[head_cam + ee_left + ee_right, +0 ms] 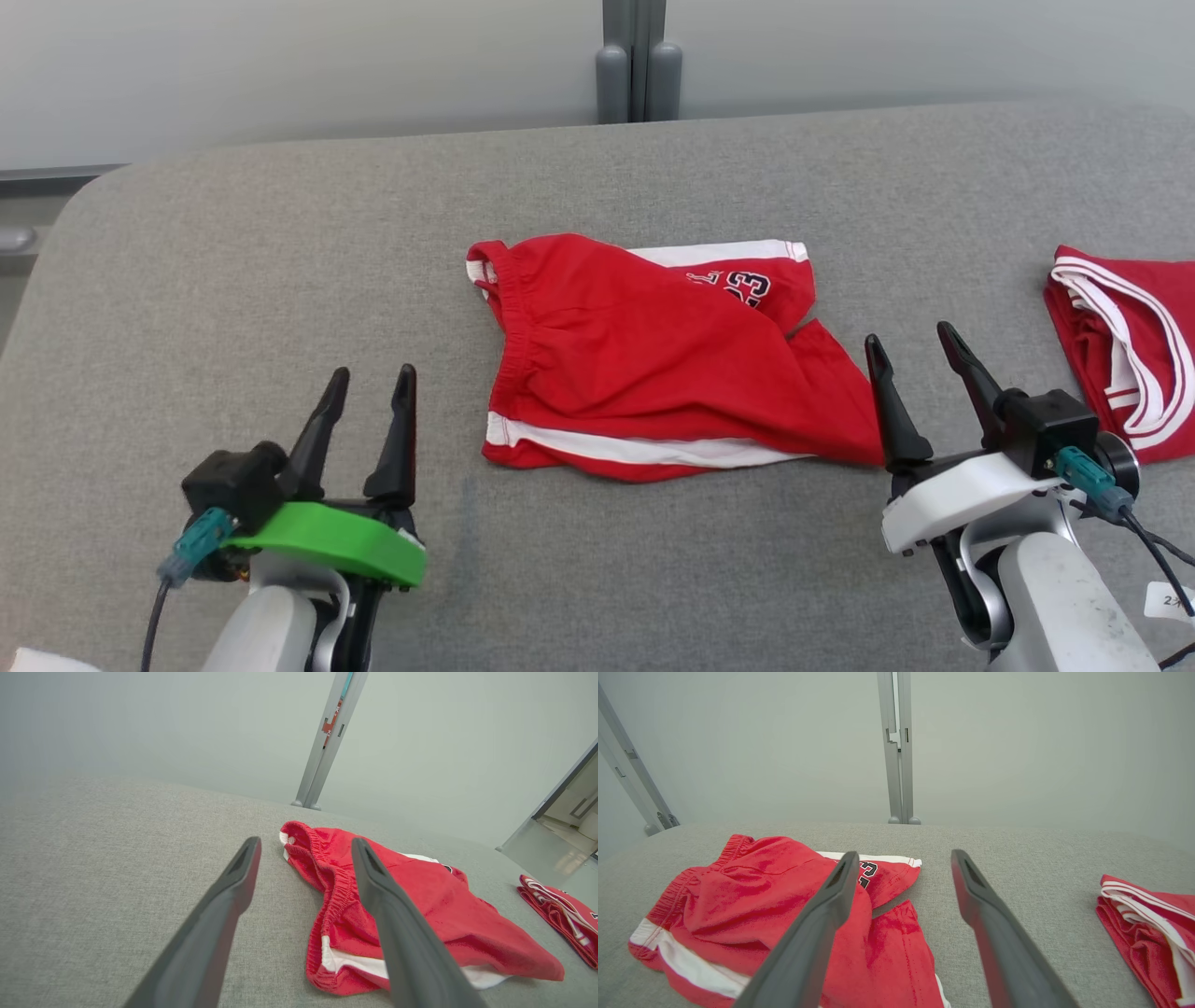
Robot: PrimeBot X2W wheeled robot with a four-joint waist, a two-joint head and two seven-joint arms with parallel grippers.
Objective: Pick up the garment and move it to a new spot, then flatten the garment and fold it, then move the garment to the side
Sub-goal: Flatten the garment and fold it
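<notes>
Between the two sets of jaws, on the grey worktop (pixel 233 280): red shorts (pixel 644 373) with white trim, spread out loosely and rumpled. Elastic waistband toward the left jaws, leg hems toward the right jaws. Dark number print on the far leg, half covered by a fold of cloth.

Left jaws: released, spread wide, nothing between them. Held above bare worktop, near the waistband side but apart from the cloth. In the left wrist view, shorts (pixel 434 905) ahead and to the right of the tips, with the right finger (pixel 402 933) crossing in front of the cloth.

Right jaws: also released, wide apart, grasping nothing. Left finger (pixel 812 942) over the near leg of the shorts (pixel 752 896); cannot tell whether touching.

To the right of the right jaws, well apart from the shorts: a second red garment (pixel 1120 345) with white stripes, folded, also in both wrist views (pixel 556 910) (pixel 1139 924).

Beyond the worktop's far edge, ahead of both jaws: a grey post (pixel 639 56) against a pale wall.
</notes>
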